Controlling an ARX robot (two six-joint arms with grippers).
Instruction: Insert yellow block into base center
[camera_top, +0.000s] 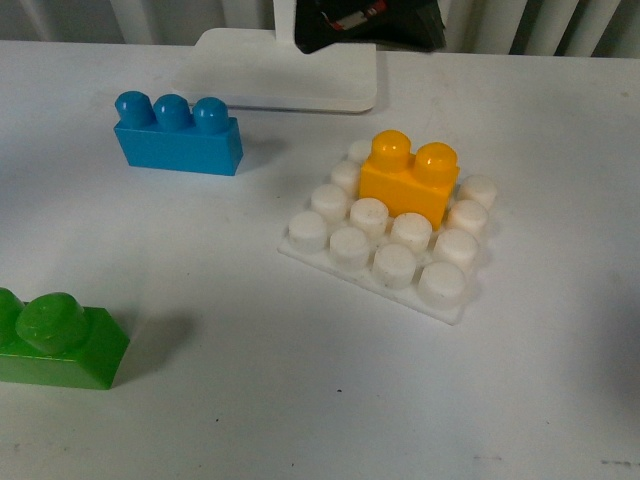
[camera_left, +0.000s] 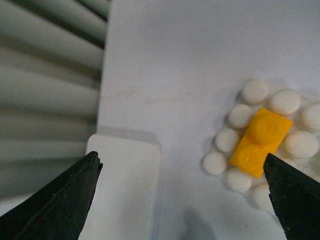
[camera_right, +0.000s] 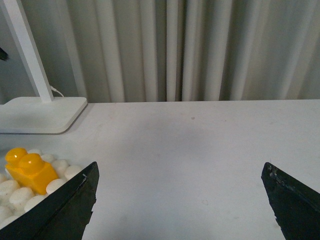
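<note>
The yellow block (camera_top: 410, 178) stands upright on the white studded base (camera_top: 392, 243), seated on its middle studs toward the far side. From above, the left wrist view shows the yellow block (camera_left: 261, 142) on the base (camera_left: 216, 163), ringed by white studs. My left gripper (camera_left: 182, 162) is open, high above the table between the lamp foot and the base, holding nothing. My right gripper (camera_right: 180, 172) is open over bare table, with the yellow block (camera_right: 29, 170) and base (camera_right: 20, 196) off to one side. Only my left gripper shows in the front view.
A blue three-stud brick (camera_top: 177, 135) lies at the back left. A green brick (camera_top: 55, 342) sits at the front left edge. The white lamp foot (camera_top: 285, 72) with its pole (camera_right: 27, 50) stands behind the base. Curtains hang past the table's far edge.
</note>
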